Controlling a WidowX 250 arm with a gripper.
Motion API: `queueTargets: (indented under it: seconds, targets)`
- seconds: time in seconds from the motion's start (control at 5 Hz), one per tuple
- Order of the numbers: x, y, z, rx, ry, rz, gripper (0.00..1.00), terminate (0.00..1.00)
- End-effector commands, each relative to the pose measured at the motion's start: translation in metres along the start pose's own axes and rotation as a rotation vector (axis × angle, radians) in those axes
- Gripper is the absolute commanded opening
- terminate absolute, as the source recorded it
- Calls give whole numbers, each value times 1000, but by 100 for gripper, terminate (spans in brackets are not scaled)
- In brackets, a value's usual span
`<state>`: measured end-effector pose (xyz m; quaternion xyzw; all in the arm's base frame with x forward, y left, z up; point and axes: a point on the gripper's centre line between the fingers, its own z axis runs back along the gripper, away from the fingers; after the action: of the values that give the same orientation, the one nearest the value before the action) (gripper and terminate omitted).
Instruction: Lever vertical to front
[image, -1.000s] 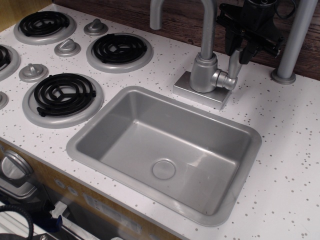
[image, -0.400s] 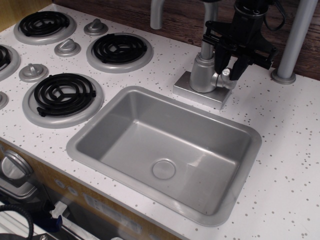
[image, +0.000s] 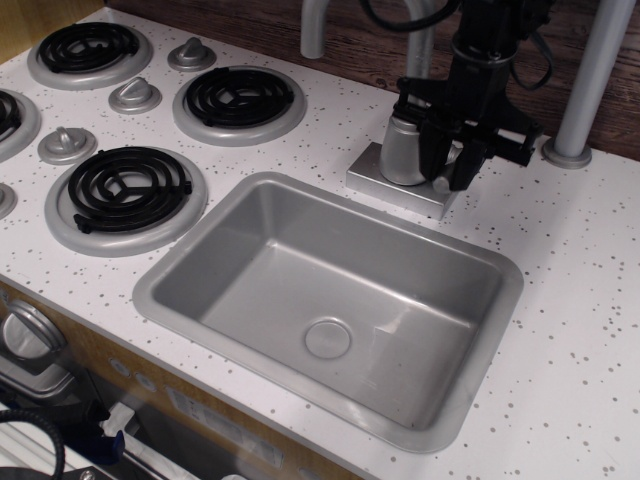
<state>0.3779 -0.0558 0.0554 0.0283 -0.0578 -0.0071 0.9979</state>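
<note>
observation.image: black robot gripper (image: 452, 172) low at right side of silver-grey cylindrical tap body (image: 403, 148), on grey base plate behind grey rectangular sink basin (image: 200, 262). Small matte silver-grey plastic paddle lever (image: 443, 184) mostly hidden between black fingers (image: 432, 158); only tip shows. Jaws straddle lever; clamped or not, cannot tell. Judgement: lever light, stiff, smooth plastic, pivots on stub; grip flat blade near tip, light force.

Black pincer (image: 451, 165) pointing down, fingers apart
</note>
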Motion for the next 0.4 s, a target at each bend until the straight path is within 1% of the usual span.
queueTargets:
  seconds: [0.0, 0.2]
  targets:
    - [7, 8, 12, -21, -77, 20, 0, 0]
    - [5, 6, 16, -11, -72, 31, 100, 0]
